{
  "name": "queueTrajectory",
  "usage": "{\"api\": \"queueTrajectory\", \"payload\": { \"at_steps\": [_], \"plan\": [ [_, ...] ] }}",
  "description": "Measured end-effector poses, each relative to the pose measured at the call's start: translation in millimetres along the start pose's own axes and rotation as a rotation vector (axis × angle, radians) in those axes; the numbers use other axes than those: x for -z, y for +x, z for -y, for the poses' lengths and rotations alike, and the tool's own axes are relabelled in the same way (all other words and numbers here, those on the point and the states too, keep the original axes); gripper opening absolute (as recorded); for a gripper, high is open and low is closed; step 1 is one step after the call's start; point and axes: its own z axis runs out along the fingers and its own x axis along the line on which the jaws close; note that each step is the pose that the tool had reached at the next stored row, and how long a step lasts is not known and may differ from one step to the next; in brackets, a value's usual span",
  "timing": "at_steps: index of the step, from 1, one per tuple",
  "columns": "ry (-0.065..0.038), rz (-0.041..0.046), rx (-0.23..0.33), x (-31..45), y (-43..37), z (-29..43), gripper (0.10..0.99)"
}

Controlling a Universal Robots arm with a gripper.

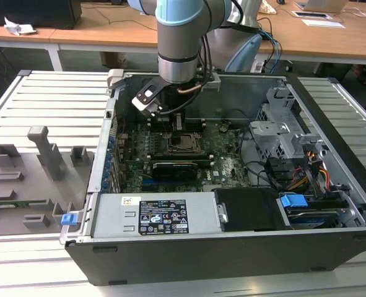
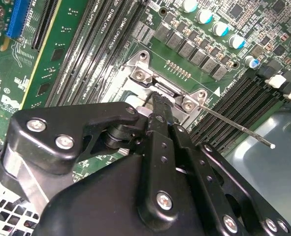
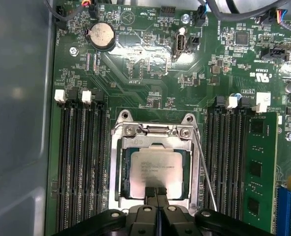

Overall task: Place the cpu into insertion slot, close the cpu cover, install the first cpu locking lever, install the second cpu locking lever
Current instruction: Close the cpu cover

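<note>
- Exterior view: cpu (image 1: 183, 143) sits centre frame, cpu cover (image 3: 116, 169) lowered around it.
- gripper (image 3: 156, 191) fingers pressed together, at cover edge.
- Risk: locking lever (image 3: 206, 172) unlatched; cover may spring up.

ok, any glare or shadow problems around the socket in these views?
First wrist view: cpu evenly lit, no blowout; pale sheen on the case wall. Second wrist view: the black end effector takes up the foreground, bright glints on its screws. Exterior view: the arm hangs over the motherboard, and the insertion slot beneath looks dim.
</note>
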Motion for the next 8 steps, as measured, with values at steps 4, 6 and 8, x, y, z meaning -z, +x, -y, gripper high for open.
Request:
{"api": "queueTrajectory", "payload": {
  "at_steps": [4, 6, 8],
  "plan": [
    [-0.006, 0.0003, 0.0, 6.8, -0.3, -0.3, 0.11],
    [-0.006, 0.0003, 0.0, 9.3, -0.4, -0.3, 0.11],
    [-0.006, 0.0002, 0.0, 9.3, -0.4, -0.7, 0.11]
  ]
}}
